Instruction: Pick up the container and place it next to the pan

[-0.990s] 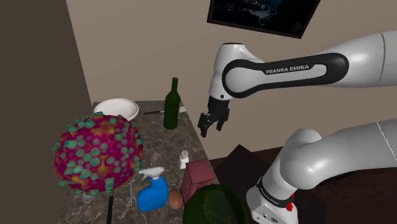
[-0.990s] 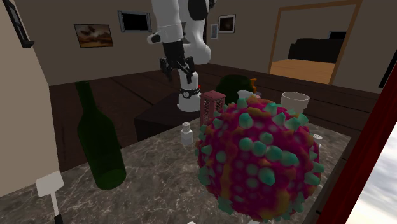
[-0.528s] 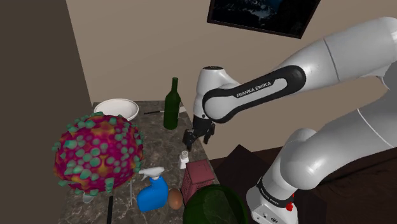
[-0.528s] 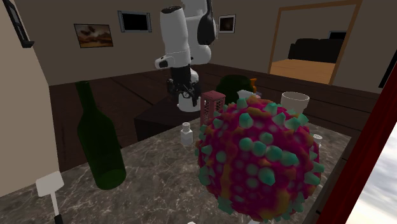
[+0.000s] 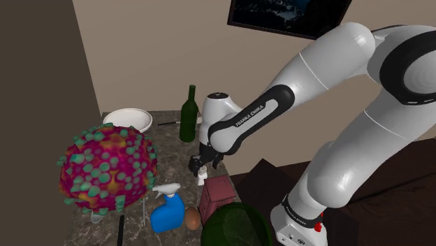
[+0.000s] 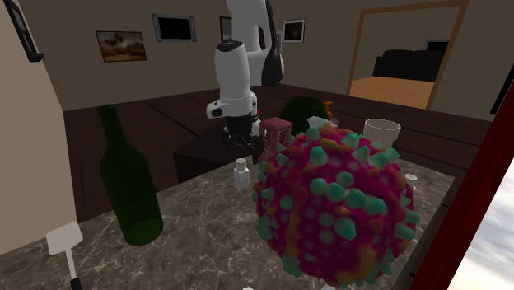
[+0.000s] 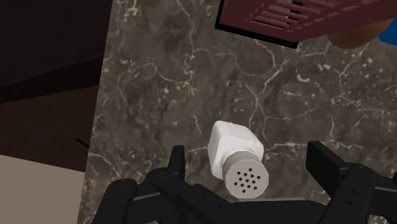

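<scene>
We see the gripper (image 7: pixel 247 154) spread wide, its fingers (image 7: pixel 176 160) flanking the white shaker container (image 7: pixel 234 151), seemingly without touching it; half a second ago it hung higher.

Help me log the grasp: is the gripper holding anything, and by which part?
Nothing is held. The gripper is open, its fingers apart on either side of the white shaker, not touching it.

Dim, even rendered light; soft shadows, no glare, everything in focus.
</scene>
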Controlling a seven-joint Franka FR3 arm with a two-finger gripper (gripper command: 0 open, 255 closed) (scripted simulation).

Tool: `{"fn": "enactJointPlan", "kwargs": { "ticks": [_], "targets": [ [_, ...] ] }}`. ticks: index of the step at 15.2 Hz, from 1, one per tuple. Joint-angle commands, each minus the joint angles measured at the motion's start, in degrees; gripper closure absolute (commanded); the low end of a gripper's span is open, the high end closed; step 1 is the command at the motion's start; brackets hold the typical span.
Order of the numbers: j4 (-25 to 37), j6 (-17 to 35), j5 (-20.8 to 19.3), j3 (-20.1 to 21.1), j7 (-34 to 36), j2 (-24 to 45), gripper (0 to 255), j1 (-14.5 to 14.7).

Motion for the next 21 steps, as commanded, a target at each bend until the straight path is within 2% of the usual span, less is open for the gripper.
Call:
{"fn": "enactJointPlan", "kwargs": {
  "ticks": [1, 5, 12, 13, 21],
  "targets": [
    [-0.1, 2.1, -0.5, 0.2, 0.5, 2.0, 0, -0.1],
    [-0.5, 5.8, -1.3, 0.4, 1.1, 5.3, 0, -0.1],
    [-0.5, 5.8, -1.3, 0.4, 1.1, 5.3, 0, -0.1],
    [-0.5, 5.8, -1.3, 0.4, 1.1, 5.3, 255, -0.1],
    [-0.5, 5.8, -1.3, 0.4, 1.1, 5.3, 255, -0.1]
  ]
}}
